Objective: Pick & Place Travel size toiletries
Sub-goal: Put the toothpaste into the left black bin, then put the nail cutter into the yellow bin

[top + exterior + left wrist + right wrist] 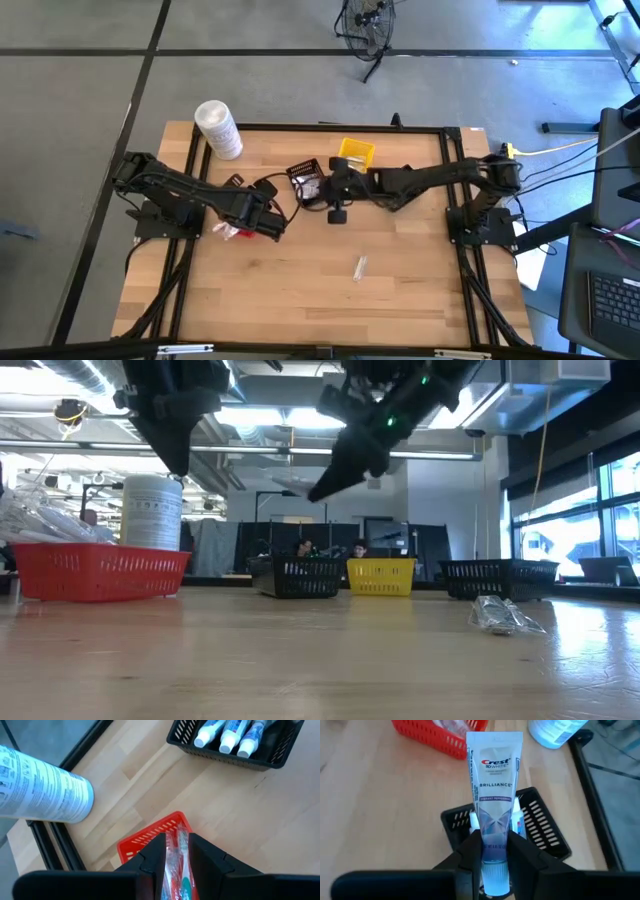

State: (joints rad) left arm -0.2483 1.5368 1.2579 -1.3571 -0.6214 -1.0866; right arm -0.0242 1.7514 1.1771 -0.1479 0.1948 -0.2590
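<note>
My right gripper (494,847) is shut on a white Crest toothpaste tube (495,780), above the black basket (540,827), which has other small tubes in it (227,735). In the high view this gripper (325,188) hovers beside that basket (303,180). My left gripper (176,855) is part open and empty, above a clear-wrapped toothbrush with red and teal marks (179,840) in the red basket (145,840); the high view shows the gripper (272,228) next to the basket (235,232). A silvery sachet (360,267) lies flat on the wood. My left gripper holds nothing between its two fingers. The toothbrush lies below the fingertips in the red basket. My right gripper pinches the tube near its cap end (495,862) between both fingers. The flat crimped end (494,740) points away from the wrist, and the tube (300,488) slants downward, lifted clear.
The white tub (217,128) stands at the table's far left corner. The yellow basket (355,152) sits behind the black one near the far edge. The sachet (505,615) lies in the open near half of the table. People sit in the room beyond.
</note>
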